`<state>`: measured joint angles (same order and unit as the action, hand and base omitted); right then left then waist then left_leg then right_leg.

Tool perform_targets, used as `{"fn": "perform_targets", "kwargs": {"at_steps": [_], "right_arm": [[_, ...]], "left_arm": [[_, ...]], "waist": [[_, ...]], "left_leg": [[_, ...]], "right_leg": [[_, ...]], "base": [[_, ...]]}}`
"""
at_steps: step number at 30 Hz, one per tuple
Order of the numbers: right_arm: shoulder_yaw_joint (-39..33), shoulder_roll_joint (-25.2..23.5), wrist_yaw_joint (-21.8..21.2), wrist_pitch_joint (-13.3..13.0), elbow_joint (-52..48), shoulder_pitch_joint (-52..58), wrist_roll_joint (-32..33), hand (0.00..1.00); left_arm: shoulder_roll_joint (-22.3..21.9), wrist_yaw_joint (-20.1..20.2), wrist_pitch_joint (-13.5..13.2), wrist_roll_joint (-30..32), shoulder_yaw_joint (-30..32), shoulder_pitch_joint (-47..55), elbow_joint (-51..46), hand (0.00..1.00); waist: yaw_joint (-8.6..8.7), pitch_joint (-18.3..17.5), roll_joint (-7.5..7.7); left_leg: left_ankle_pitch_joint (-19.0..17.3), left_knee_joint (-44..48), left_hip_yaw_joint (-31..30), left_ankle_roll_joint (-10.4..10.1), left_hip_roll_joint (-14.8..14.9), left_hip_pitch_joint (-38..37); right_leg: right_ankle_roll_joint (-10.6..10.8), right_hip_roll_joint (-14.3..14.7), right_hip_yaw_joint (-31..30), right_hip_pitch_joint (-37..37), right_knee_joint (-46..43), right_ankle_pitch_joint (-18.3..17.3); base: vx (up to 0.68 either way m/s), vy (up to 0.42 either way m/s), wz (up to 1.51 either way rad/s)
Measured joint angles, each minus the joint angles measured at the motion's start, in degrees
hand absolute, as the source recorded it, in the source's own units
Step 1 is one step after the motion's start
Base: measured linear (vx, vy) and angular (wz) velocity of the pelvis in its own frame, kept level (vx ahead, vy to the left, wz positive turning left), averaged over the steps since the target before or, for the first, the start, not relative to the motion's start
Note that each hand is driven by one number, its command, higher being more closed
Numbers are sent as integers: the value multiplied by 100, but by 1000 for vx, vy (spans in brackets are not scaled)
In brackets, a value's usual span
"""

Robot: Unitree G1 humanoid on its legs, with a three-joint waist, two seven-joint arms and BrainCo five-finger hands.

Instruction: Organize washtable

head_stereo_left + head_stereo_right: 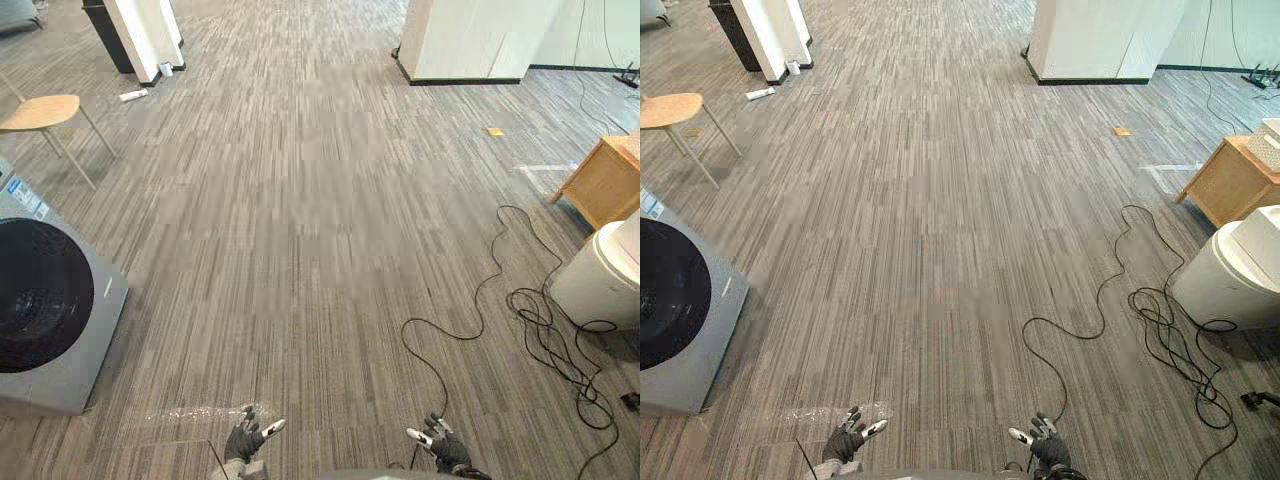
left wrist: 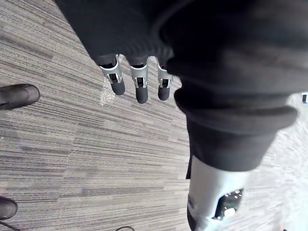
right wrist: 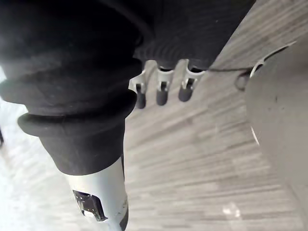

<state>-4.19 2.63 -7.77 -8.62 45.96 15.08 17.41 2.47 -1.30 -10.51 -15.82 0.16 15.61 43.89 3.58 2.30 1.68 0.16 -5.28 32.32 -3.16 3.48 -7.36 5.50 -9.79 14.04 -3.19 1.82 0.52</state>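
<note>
My left hand (image 1: 245,438) hangs low at the bottom edge of the left eye view, fingers relaxed and holding nothing. In its own wrist view the left hand's fingers (image 2: 140,86) point straight down at the striped grey carpet. My right hand (image 1: 441,446) hangs the same way a little to the right, also empty. The right hand's fingers (image 3: 162,91) are straight over the carpet in the right wrist view. A wooden cabinet (image 1: 605,180) stands at the far right with a white basket (image 1: 1270,143) on top.
A grey front-loading washing machine (image 1: 50,310) stands on the left. A white bin (image 1: 605,275) sits at the right below the cabinet. A wooden stool (image 1: 45,112) and white pillars (image 1: 150,35) stand farther back. One of my own black feet (image 2: 17,95) rests on the carpet near my left hand.
</note>
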Motion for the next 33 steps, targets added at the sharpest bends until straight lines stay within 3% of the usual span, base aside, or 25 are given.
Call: {"fn": "perform_targets", "kwargs": {"at_steps": [10, 21, 23, 26, 28, 29, 30, 32, 33], "right_arm": [[-47, -24, 37, -3, 18, 9, 197, 0], [-215, -176, 288, -12, -30, 10, 670, 0], [-299, -152, 291, -13, -63, -64, 672, 0], [-392, -167, 280, -16, -380, -132, 678, 0], [-393, -165, 272, -49, -483, -118, 681, 0], [-387, -157, 271, -94, -485, -120, 684, 0], [-383, -160, 271, -111, -483, -94, 683, 0], [-403, -158, 263, -137, -501, -20, 737, 0], [-399, -121, 265, -175, -573, -12, 739, 0]], "left_arm": [[-2, -21, -3, -310, 2, 0, 0, 0], [53, -145, -128, -820, -4, -7, -176, 0], [57, -145, -134, -694, 2, -35, -247, 0], [57, -139, -125, -580, 1, -51, -350, 0], [55, -141, -121, -573, -43, -54, -407, 0], [53, -146, -122, -554, -90, -64, -433, 0], [61, -149, -121, -543, -195, -108, -465, 0], [61, -145, -123, -536, -366, -147, -576, 0], [117, -137, -123, -535, -462, -240, -631, 0]], "waist": [[6, 13, 22], [-37, 137, 217], [-136, 231, 214], [-129, 439, 195], [-116, 531, 165], [-112, 656, 101], [-27, 768, 22], [59, 917, -190], [64, 985, -217]], "left_leg": [[0, 1, -22, 0, 1, -20], [-5, 44, -23, 6, -78, 143], [-55, 42, 26, 45, -139, 193], [-347, 65, -280, 165, -333, 198], [-499, 156, -316, 269, -364, 193], [-617, 244, -396, 366, -330, 144], [-753, 360, -520, 421, -250, 25], [-1040, 749, -620, 403, 84, 21], [-1203, 942, -679, 341, 231, 16]], "right_leg": [[-3, 2, 15, -41, 7, 2], [63, -98, -74, 199, -76, 68], [82, -163, -193, 383, -227, 10], [46, -395, -310, 776, -1046, -411], [-124, -514, -272, 1002, -1743, -559], [-181, -596, -204, 1236, -2482, -515], [-404, -689, -150, 1612, -3376, -416], [-325, -447, -126, 1884, -3397, -919], [-259, -311, -20, 2110, -3142, -943]], "base": [[0, 0, 1], [-16, 2, -3], [-52, 28, -19], [-2, 71, -11], [60, 8, -10], [71, -7, 8], [83, -5, 20], [196, -36, 25], [331, -69, 20]]}}
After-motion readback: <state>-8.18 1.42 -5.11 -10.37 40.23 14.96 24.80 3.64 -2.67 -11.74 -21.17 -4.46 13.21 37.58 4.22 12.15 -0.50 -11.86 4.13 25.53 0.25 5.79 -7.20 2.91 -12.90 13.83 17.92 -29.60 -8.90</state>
